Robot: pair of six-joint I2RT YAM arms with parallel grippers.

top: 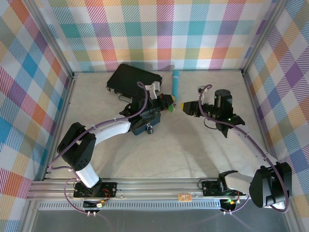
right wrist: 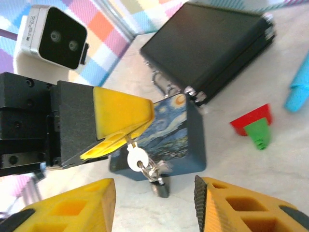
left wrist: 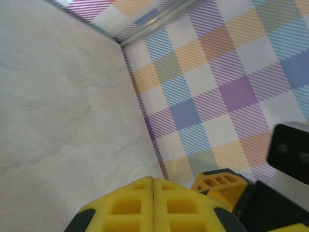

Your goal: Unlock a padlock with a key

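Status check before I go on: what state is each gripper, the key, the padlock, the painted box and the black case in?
Left gripper: shut on the key.
Right gripper: open, empty.
Key: pinched by the left gripper, held high, away from the padlock.
Padlock: hanging at the front of the painted box; locked or not, cannot tell.
Painted box: closed.
Black case: closed.
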